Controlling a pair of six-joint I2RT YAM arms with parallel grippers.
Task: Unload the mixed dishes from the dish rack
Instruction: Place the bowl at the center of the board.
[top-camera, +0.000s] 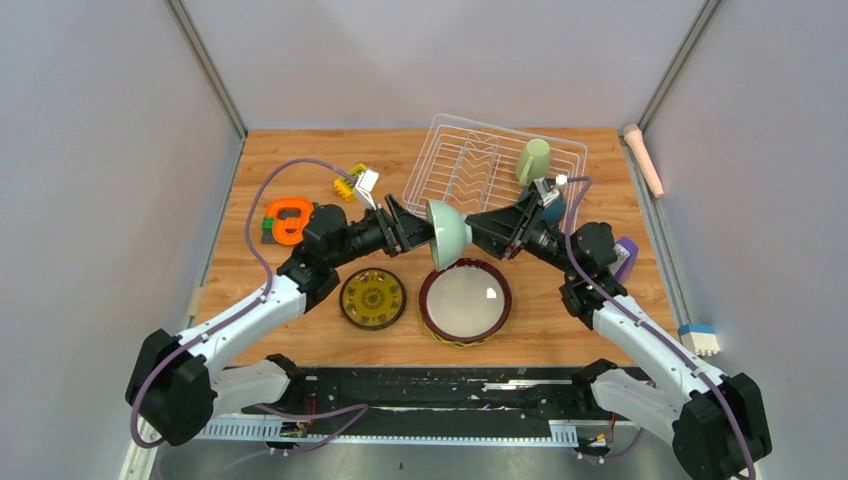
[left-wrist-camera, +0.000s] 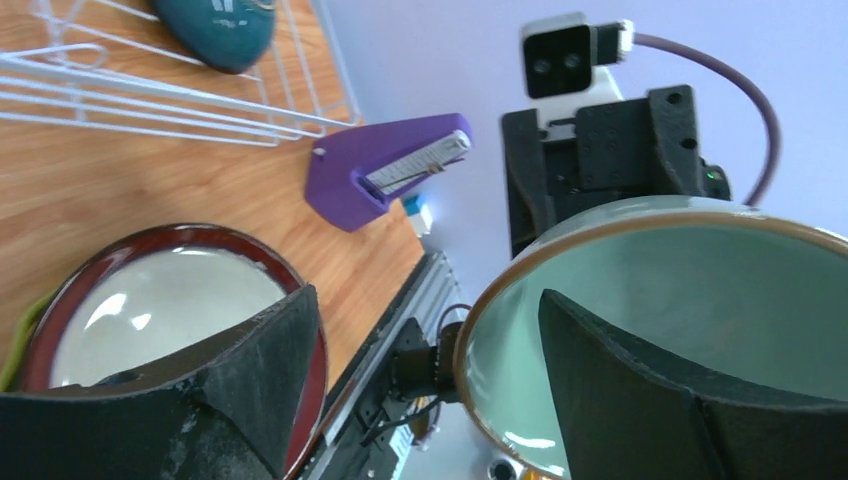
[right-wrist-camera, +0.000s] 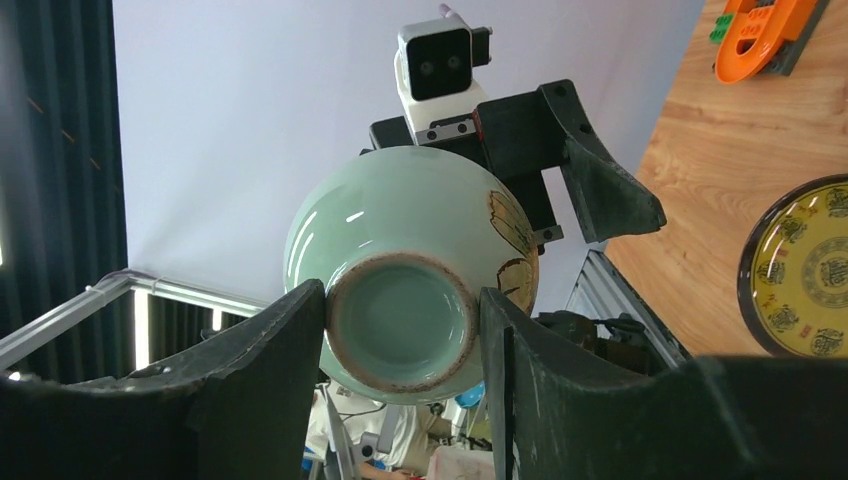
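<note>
While the right gripper (right-wrist-camera: 400, 325) clamps the mint bowl (top-camera: 450, 235) by its foot, the bowl hangs just in front of the dish rack (top-camera: 460, 165). The left gripper (left-wrist-camera: 425, 315) gapes open astride its rim.

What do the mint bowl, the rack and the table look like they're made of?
The mint bowl looks like glazed ceramic: it has a glossy surface with sharp highlights and a rough brownish foot ring. The rack is thin bent wire, probably white-coated metal. The table looks like wood or wood-look laminate: grain lines show, and the sheen is low.
</note>
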